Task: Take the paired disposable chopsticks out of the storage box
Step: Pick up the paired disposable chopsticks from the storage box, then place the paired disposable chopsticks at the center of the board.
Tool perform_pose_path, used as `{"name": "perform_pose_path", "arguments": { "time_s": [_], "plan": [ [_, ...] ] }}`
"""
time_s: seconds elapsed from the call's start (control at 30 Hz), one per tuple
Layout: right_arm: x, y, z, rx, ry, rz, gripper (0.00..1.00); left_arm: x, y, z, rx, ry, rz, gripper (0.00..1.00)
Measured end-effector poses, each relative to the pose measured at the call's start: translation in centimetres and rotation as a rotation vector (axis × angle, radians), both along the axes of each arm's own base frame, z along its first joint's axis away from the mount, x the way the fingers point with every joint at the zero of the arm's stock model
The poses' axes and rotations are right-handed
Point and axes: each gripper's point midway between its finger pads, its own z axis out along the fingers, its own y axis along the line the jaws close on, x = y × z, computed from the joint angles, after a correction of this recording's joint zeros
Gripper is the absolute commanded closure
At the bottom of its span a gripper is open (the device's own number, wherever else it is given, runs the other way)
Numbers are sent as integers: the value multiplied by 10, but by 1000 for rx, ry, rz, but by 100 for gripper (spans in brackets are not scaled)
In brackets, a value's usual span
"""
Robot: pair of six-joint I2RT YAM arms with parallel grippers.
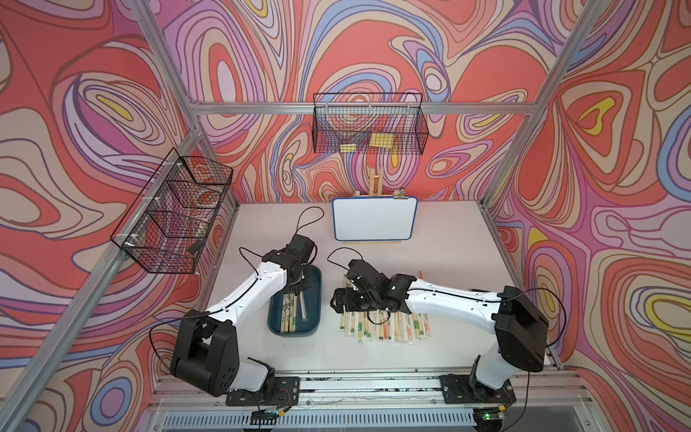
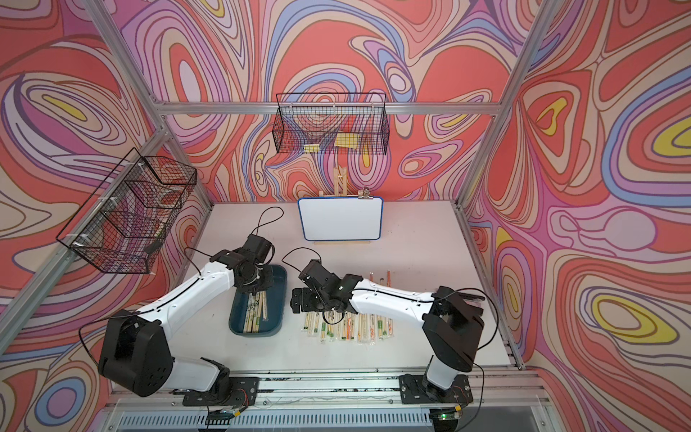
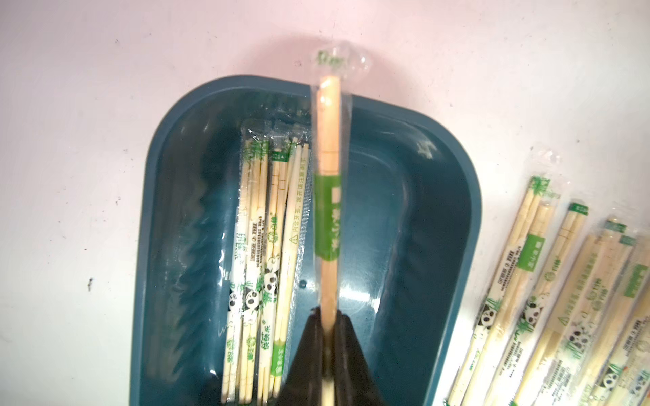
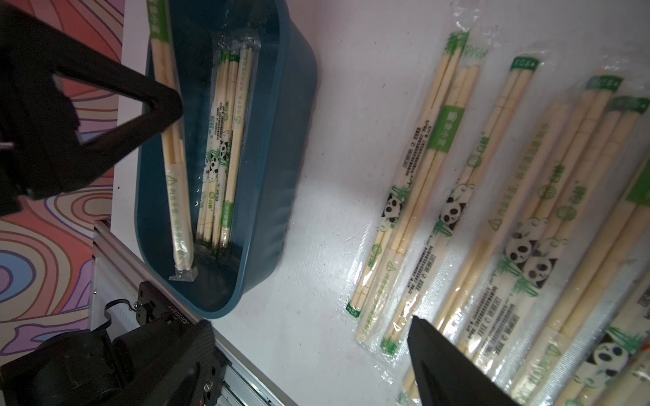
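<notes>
The teal storage box (image 1: 313,324) (image 2: 277,326) lies on the table under my left arm. Several paired disposable chopsticks (image 3: 262,253) (image 4: 225,140) lie side by side inside it. My left gripper (image 3: 329,314) (image 1: 299,291) is shut on one green-banded pair (image 3: 327,211) (image 4: 177,197), gripped partway along. That pair points lengthwise over the box, and its sleeve tip reaches past the box's end rim (image 3: 274,82). My right gripper (image 4: 313,355) (image 1: 339,301) is open over bare table, between the box wall (image 4: 299,116) and a row of sleeved pairs (image 1: 385,329) (image 4: 492,211).
A whiteboard on a wooden easel (image 1: 375,218) stands at the back of the table. Black wire baskets hang on the left wall (image 1: 172,213) and the back wall (image 1: 370,123). A few more chopstick pairs (image 1: 420,276) lie behind my right forearm. An aluminium rail (image 1: 374,377) runs along the front.
</notes>
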Motion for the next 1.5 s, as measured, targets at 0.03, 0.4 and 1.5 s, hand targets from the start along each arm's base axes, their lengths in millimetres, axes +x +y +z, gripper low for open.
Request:
{"name": "perform_pose_path", "arguments": {
  "time_s": [0.03, 0.4, 1.5],
  "plan": [
    [0, 0, 0, 0, 0, 0, 8, 0, 0, 3, 0, -2, -1, 100],
    [-6, -13, -2, 2, -2, -16, 6, 5, -12, 33, -69, -51, -27, 100],
    [-29, -65, -21, -19, 28, -123, 6, -7, -124, -47, -138, 111, -249, 99]
  ]
}}
